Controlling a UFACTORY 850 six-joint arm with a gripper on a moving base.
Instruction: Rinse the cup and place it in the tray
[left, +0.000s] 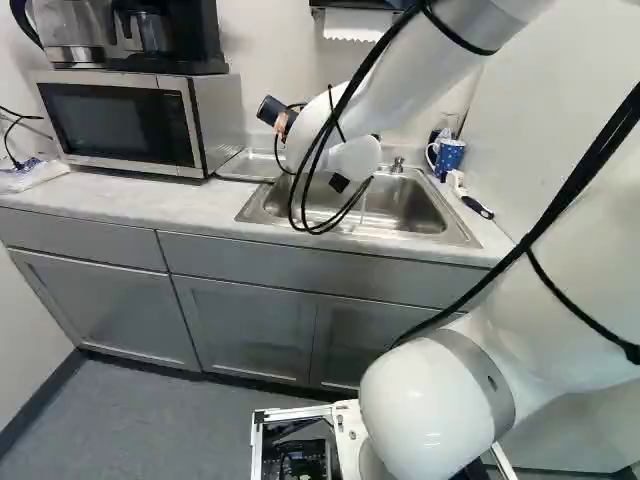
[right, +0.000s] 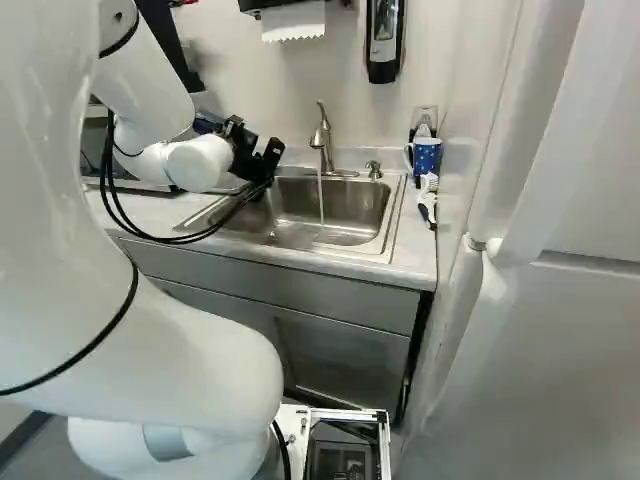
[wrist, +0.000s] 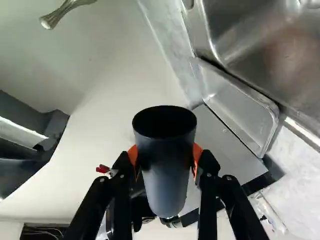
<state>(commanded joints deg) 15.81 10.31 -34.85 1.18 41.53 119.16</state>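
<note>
While both fingers of the gripper (left: 281, 122) clamp the dark cup (wrist: 166, 165) from opposite sides, orange pads (wrist: 197, 154) against its wall, the cup is held up above the level of the counter (left: 130, 203). Beyond the counter's front edge is the sink (right: 335, 212), with the tray (wrist: 240, 107) between it and the microwave (left: 125, 120), and behind the basin water runs from the faucet (right: 322, 138).

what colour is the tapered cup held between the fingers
Dark bluish grey, near black inside; the smooth tapered cup shows best in the wrist view.
</note>
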